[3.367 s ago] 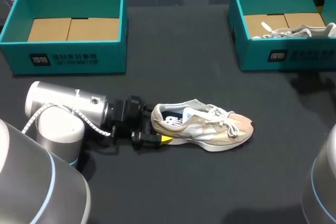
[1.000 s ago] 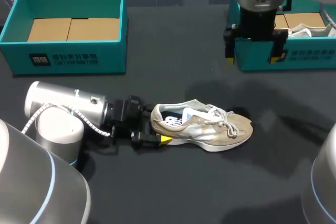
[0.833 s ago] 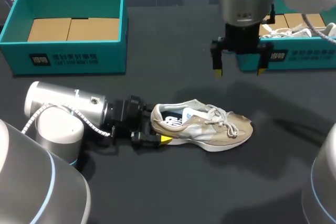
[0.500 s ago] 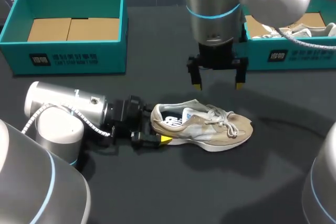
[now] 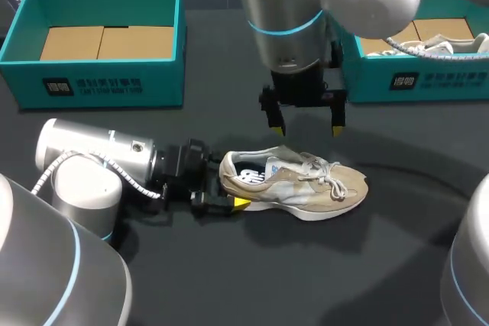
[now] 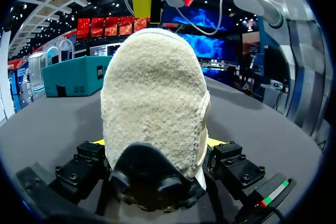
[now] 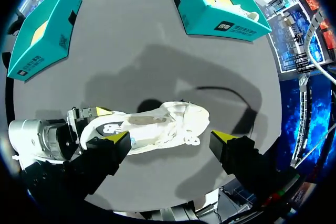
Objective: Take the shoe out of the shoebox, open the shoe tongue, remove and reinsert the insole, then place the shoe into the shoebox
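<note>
Beige shoe [image 5: 306, 182], heel clamped in left hand [image 5: 227, 186].

The right gripper [image 7: 172, 137] hangs high over the dark table [image 7: 157, 56], its two yellow-tipped fingers spread wide and holding nothing. The beige shoe [image 7: 152, 124] lies on its sole far below, between them. The left gripper [image 7: 86, 115] sits at the shoe's heel, on its silver arm [image 7: 31, 137]. Beyond the shoe stand two teal shoeboxes, well apart — one [image 7: 58, 40] showing a cardboard floor, the other [image 7: 210, 22] with something white inside.
</note>
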